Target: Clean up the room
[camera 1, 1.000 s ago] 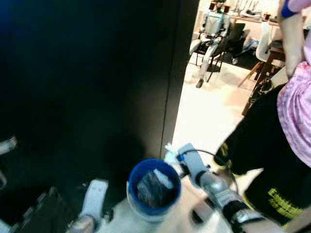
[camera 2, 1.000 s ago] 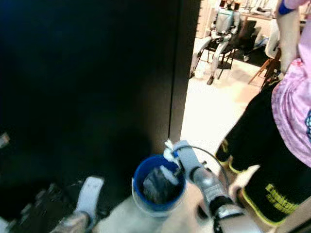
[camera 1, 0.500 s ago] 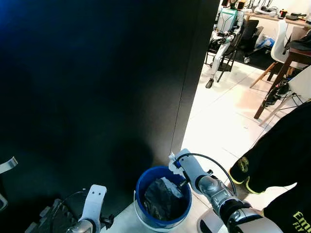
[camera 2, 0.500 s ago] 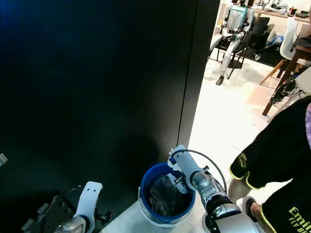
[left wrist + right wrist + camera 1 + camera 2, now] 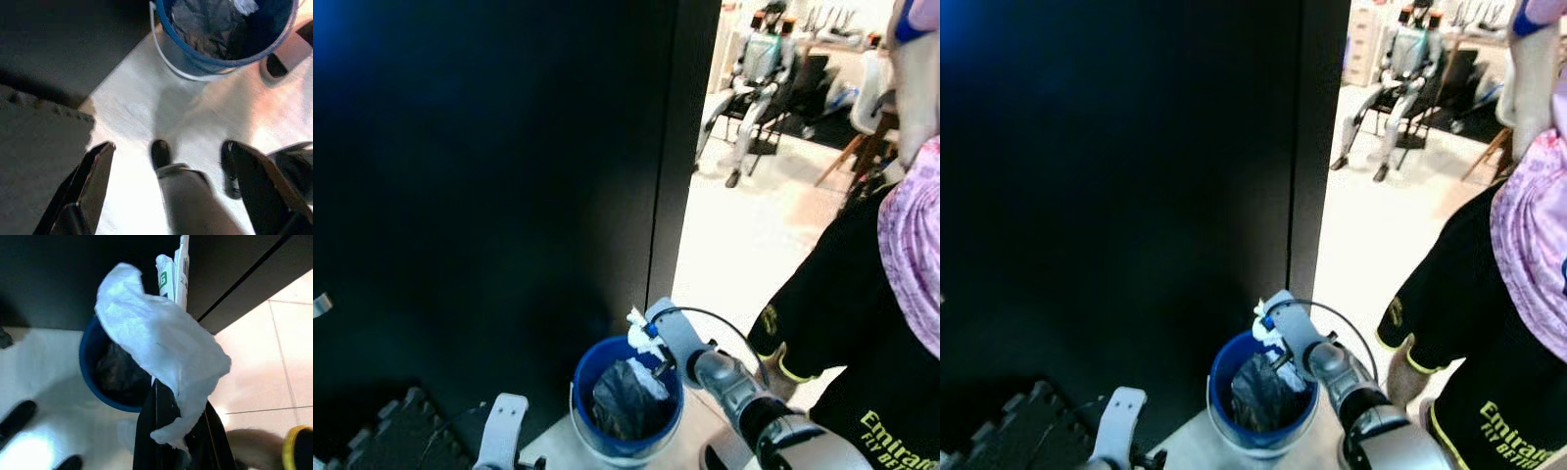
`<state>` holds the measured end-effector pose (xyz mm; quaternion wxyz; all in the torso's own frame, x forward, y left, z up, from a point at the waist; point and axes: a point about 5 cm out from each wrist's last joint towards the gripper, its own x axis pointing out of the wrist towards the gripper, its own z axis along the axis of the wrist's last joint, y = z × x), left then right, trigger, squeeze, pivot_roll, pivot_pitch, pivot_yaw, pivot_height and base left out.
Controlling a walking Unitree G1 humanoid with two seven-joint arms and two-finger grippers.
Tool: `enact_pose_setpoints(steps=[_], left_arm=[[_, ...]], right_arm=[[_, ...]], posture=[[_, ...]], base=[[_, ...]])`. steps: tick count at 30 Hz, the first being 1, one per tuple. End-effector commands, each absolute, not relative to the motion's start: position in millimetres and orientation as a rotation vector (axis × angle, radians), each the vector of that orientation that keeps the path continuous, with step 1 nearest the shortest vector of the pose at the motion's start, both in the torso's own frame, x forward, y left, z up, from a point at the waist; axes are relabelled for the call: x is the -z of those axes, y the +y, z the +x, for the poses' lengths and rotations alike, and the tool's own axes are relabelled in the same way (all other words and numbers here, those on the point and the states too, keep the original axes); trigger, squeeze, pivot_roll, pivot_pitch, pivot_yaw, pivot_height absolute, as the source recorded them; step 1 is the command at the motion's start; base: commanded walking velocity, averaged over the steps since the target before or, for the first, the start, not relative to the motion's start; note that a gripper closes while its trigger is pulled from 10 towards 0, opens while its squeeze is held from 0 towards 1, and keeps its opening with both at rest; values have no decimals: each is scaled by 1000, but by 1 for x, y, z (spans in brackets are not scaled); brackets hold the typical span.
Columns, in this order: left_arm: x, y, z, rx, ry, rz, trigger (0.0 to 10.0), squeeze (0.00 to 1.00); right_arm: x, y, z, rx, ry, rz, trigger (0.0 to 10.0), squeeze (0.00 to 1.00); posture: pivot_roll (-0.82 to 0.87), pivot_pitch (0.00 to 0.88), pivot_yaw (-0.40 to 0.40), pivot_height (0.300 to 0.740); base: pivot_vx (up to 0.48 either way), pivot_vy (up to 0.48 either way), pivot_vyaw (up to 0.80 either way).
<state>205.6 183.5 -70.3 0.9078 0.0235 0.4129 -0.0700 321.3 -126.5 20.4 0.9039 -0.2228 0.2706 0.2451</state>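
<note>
A blue bucket [image 5: 579, 384] with a black liner stands on the pale floor beside the black wall. My right gripper [image 5: 644, 335] hovers over the bucket's far rim, shut on a crumpled white wrapper [image 5: 159, 345] with a printed strip sticking up from it. The bucket [image 5: 93, 377] lies below that wrapper in the right wrist view. My left gripper [image 5: 170, 145] hangs low to the left of the bucket [image 5: 205, 54], open, with nothing between its fingers.
A tall black wall [image 5: 489, 176] fills the left. A person in black shorts and a pink shirt [image 5: 862, 333] stands close on the right. A dark foam mat [image 5: 386, 436] lies at lower left. Another humanoid [image 5: 749, 83] sits on a chair far back.
The camera has swung, bringing the person back in on the right. My right gripper keeps the wrapper at the bucket's far rim. The left gripper has sunk lower in view.
</note>
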Motion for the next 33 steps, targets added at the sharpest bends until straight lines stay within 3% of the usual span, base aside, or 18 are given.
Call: enact_pose_setpoints(steps=[1, 13, 24, 33], left_arm=[[73, 189, 200, 133, 870, 58, 10000, 0], [74, 195, 196, 135, 879, 82, 10000, 0], [70, 192, 203, 134, 843, 62, 10000, 0], [67, 190, 205, 152, 793, 27, 10000, 0]], right_arm=[[-23, -115, 323, -533, 538, -458, 10000, 0], [-27, -113, 327, -489, 522, -501, 10000, 0], [-26, -149, 330, -246, 572, -549, 10000, 0], [-13, -171, 318, -122, 662, -411, 10000, 0]], posture=[[67, 48, -23, 740], [68, 61, -18, 740], [67, 73, -20, 740], [97, 137, -26, 740]], base=[[0, 0, 794], [0, 0, 794], [0, 0, 0], [0, 0, 0]])
